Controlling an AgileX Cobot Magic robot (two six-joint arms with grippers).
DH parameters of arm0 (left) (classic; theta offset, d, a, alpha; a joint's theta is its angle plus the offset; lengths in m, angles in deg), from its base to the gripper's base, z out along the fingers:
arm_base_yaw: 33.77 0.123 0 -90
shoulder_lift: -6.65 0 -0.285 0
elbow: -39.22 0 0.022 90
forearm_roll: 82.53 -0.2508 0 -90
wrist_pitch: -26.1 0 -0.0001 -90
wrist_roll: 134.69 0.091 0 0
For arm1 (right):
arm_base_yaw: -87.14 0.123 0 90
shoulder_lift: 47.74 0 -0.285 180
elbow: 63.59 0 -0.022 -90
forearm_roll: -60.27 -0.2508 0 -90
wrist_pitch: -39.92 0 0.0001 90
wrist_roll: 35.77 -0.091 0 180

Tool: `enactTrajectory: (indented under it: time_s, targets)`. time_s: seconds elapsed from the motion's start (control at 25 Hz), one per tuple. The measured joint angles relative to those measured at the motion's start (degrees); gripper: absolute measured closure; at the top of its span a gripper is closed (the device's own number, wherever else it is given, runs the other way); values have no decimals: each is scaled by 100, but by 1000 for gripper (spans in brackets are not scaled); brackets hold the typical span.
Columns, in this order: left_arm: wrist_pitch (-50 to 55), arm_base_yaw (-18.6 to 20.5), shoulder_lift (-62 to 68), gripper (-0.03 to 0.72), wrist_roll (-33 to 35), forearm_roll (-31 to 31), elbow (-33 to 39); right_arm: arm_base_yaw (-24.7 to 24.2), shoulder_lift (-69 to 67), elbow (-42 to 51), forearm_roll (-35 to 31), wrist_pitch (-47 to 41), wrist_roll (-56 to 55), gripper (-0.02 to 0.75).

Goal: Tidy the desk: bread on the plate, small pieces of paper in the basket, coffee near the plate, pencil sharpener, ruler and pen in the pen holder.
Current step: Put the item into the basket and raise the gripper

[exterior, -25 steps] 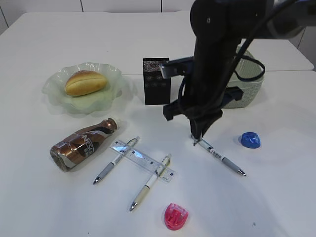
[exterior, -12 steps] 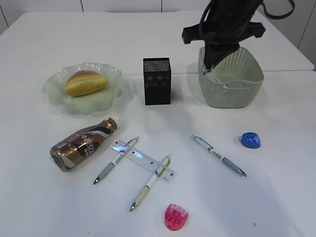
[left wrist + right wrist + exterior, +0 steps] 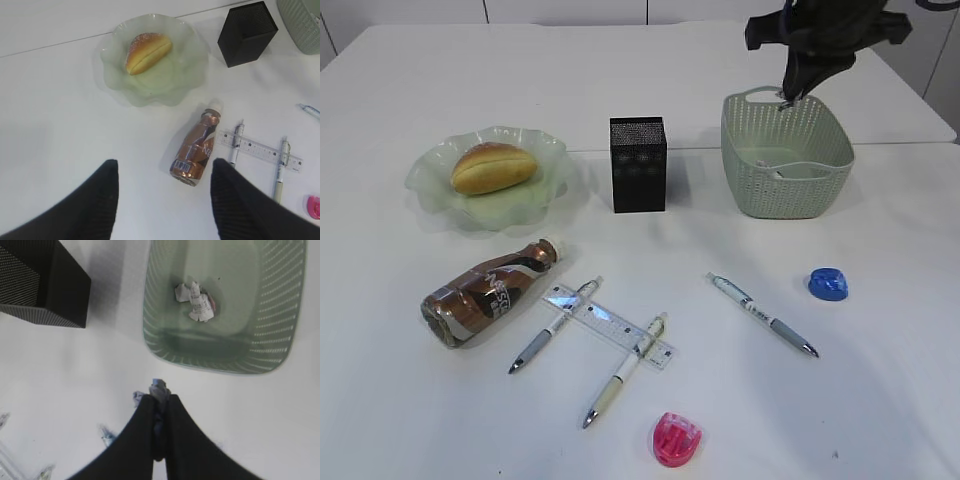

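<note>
- Right gripper [image 3: 159, 405] pinches a crumpled paper scrap [image 3: 158, 388], white with bluish print, above the basket [image 3: 165, 347].
- Two more white scraps [image 3: 195, 301] lie inside it.
- Left gripper [image 3: 164, 192] hangs open above the table.

I'm seeing a golden-brown bread roll [image 3: 492, 167] sitting on a pale green translucent plate [image 3: 432, 190]. Pen holder [image 3: 638, 164] is showing black w/ fine mesh pattern. Basket [image 3: 786, 150] is looking sage green w/ woven slots, white paper scraps [image 3: 195, 301] inside. Coffee bottle [image 3: 488, 291] is showing glossy brown. Sharpeners: blue [image 3: 827, 284] & pink [image 3: 676, 439]. Ruler [image 3: 609, 326] is looking clear.
</note>
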Motion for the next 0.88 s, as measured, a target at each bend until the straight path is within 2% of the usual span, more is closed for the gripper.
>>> enactTrajectory:
  time_s: [0.28,0.48,0.56,0.64,0.88]
  targets:
    - [0,0,0,280,0,22,0,0,-458,-273,192,298,47,699]
    - [0,0,10,281,0,33,0,-36,-1179,-1311,426,427,56,699]
    - [0,0,10,281,0,33,0,-50,-1258,-1434,426,427,56,699]
    - [0,0,10,281,0,33,0,-169,-1529,-1812,426,437,33,699]
    - [0,0,10,290,0,43,0,-535,-1878,-1989,345,437,-5,699]
